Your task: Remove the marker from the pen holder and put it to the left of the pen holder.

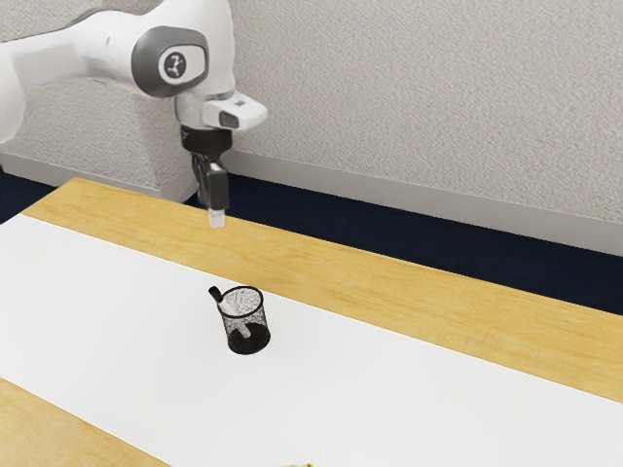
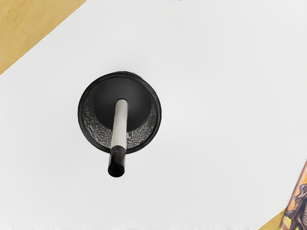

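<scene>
Plainly, we count one marker and one pen holder, both near the middle of the exterior view, slightly to its left. The marker stands tilted inside the holder, its pale body leaning on the rim and its single black cap poking out past it, toward the upper left of the frame. Its lower end is down inside the round mesh cup.

We have one gripper, hanging upright in the upper left of the exterior view, above the level of the holder and well apart from it. How far open its jaws are we cannot tell — they are seen too nearly edge-on — but they touch neither marker nor holder. One white arm carries it, coming in from the upper left.

Under the holder we see one white sheet, running across one wooden table from the left side of the exterior frame to the lower right. Our wrist view also catches one colourful patterned thing, partly cut off, beside the sheet's edge.
</scene>
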Available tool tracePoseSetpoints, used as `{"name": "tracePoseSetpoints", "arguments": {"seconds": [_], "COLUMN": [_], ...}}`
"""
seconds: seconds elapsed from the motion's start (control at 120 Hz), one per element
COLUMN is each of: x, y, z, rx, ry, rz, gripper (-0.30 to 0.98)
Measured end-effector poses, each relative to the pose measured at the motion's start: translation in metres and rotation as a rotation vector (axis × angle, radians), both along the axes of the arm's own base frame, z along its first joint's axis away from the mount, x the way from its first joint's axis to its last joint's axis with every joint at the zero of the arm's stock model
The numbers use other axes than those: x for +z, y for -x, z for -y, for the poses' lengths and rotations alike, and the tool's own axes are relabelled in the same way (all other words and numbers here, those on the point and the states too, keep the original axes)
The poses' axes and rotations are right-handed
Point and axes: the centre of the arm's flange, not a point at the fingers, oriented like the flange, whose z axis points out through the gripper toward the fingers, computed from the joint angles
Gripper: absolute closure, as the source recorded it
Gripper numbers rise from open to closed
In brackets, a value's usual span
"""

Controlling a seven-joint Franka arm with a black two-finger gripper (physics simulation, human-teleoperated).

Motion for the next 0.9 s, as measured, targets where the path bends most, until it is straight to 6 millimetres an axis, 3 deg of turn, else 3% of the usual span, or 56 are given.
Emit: {"name": "tracePoseSetpoints", "arguments": {"seconds": [0.092,0.142,0.408,0.583,0.9], "x": [0.001,-0.008,-0.106,-0.158,-0.191], "y": [0.002,0.004,0.007,-0.006,-0.041], "z": [0.001,0.002,-0.027,-0.035,-0.069], "rx": [-0.004,-0.006,0.029,0.050,0.129], "ry": [-0.011,-0.016,0.011,0.069,0.129], "rz": [0.002,-0.018,-0.207,-0.289,-0.299], "gripper": [0.03,0.02,0.01,0.00,0.01]}}
